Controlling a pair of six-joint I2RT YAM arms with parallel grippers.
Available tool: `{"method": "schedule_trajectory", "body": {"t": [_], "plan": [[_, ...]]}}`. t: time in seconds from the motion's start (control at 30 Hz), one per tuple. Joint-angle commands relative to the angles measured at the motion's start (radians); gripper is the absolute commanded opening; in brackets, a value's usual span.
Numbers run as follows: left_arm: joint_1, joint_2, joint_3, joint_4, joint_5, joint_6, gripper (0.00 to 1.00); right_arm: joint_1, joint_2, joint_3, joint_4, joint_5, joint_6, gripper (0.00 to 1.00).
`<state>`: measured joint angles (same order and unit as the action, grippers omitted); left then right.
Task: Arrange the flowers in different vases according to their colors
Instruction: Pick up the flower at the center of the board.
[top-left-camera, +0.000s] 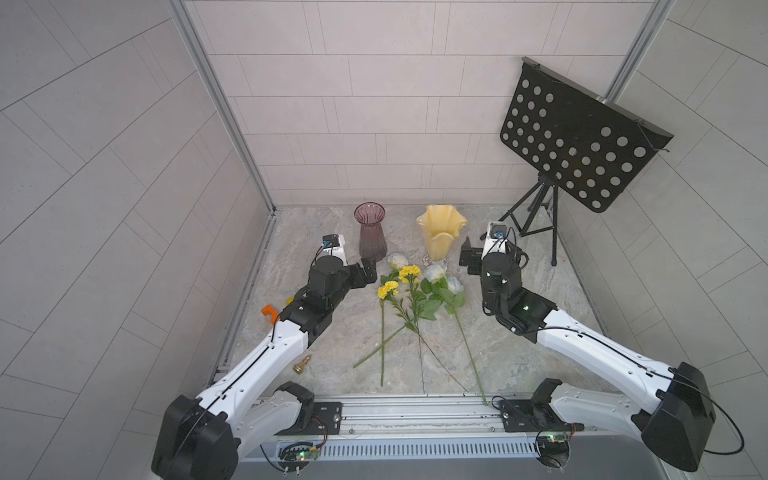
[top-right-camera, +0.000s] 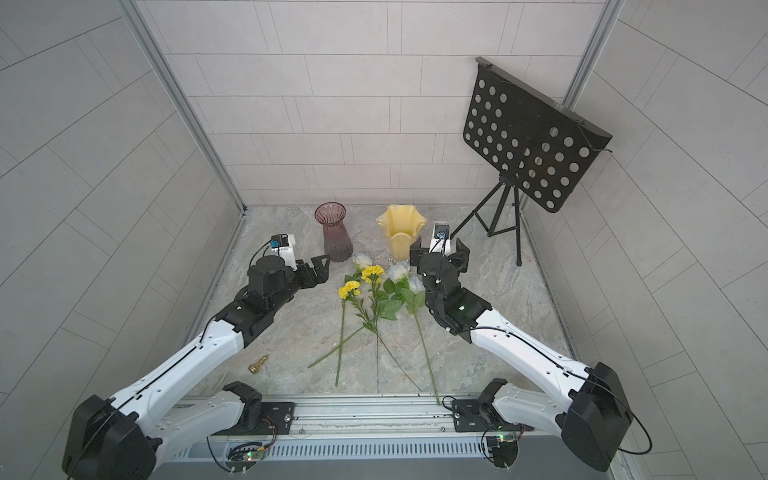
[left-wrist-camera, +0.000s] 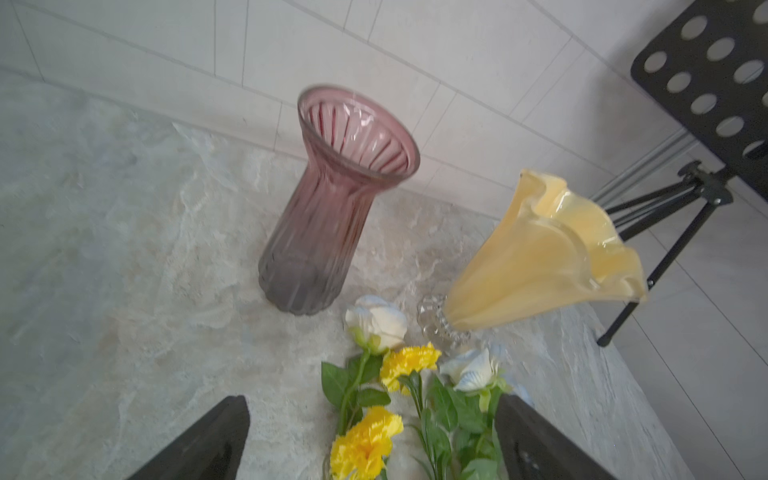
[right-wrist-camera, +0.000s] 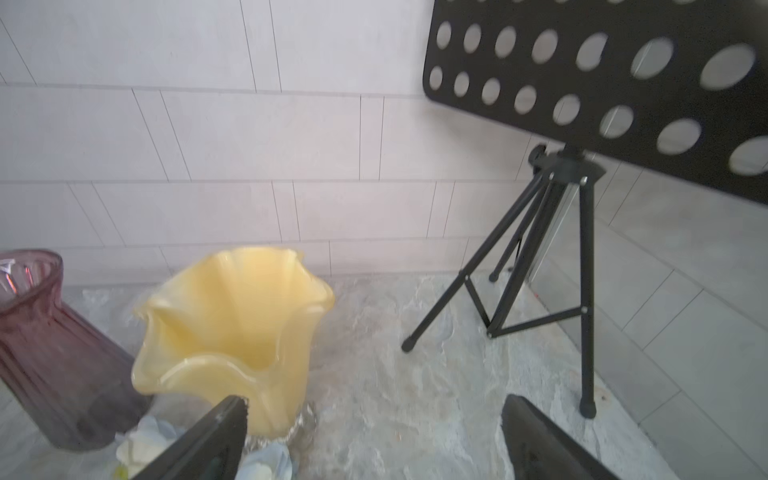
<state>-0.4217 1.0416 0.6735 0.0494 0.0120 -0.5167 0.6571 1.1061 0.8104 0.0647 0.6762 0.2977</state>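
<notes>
Several flowers lie on the stone table with their stems toward the front: two yellow carnations (top-left-camera: 409, 273) (top-left-camera: 388, 288) and three white roses (top-left-camera: 397, 261) (top-left-camera: 435, 272) (top-left-camera: 454, 284). Behind them stand the purple ribbed vase (top-left-camera: 370, 232) and the cream-yellow wavy vase (top-left-camera: 441, 232), both without flowers in them. My left gripper (top-left-camera: 365, 273) hovers open just left of the flower heads. In its wrist view the carnations (left-wrist-camera: 365, 440) show between the fingers. My right gripper (top-right-camera: 439, 254) is open and holds nothing, right of the yellow vase (right-wrist-camera: 232, 328).
A black perforated music stand (top-left-camera: 577, 137) on a tripod fills the back right corner. A small brass piece (top-left-camera: 302, 365) lies at the front left. An orange block (top-left-camera: 269, 311) and a yellow block (top-left-camera: 289, 300) peek out beside the left arm. Tiled walls enclose three sides.
</notes>
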Motion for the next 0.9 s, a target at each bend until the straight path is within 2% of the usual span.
{"method": "schedule_trajectory", "body": {"t": [0.0, 0.07, 0.13, 0.2, 0.27, 0.37, 0.5, 0.6, 0.7, 0.87], "plan": [[0.001, -0.016, -0.014, -0.077, -0.025, -0.012, 1.0, -0.015, -0.023, -0.081, -0.212, -0.112, 0.168, 1.0], [0.002, -0.047, 0.029, -0.228, -0.193, -0.068, 1.0, -0.028, -0.052, -0.137, -0.13, -0.182, 0.147, 1.0], [0.003, -0.075, 0.066, -0.427, -0.373, -0.218, 1.0, -0.044, -0.066, -0.166, -0.088, -0.259, 0.14, 1.0], [0.003, -0.098, 0.015, -0.458, -0.462, -0.343, 1.0, -0.051, -0.055, -0.164, -0.089, -0.289, 0.152, 1.0], [0.005, -0.117, -0.078, -0.347, -0.418, -0.388, 1.0, -0.058, -0.042, -0.16, -0.117, -0.275, 0.198, 1.0], [0.01, -0.116, -0.16, -0.203, -0.344, -0.396, 1.0, -0.078, -0.018, -0.092, -0.284, -0.357, 0.246, 1.0], [-0.001, -0.081, -0.157, -0.131, -0.245, -0.336, 1.0, -0.08, 0.027, -0.037, -0.493, -0.499, 0.276, 0.98], [-0.023, -0.029, -0.153, -0.069, -0.201, -0.307, 1.0, -0.08, 0.027, -0.061, -0.578, -0.605, 0.289, 0.88], [-0.057, 0.019, -0.126, -0.073, -0.216, -0.286, 1.0, -0.079, -0.009, -0.095, -0.646, -0.653, 0.302, 0.77], [-0.121, 0.073, -0.069, -0.126, -0.279, -0.253, 1.0, -0.075, -0.103, -0.166, -0.656, -0.738, 0.316, 0.73]]}}
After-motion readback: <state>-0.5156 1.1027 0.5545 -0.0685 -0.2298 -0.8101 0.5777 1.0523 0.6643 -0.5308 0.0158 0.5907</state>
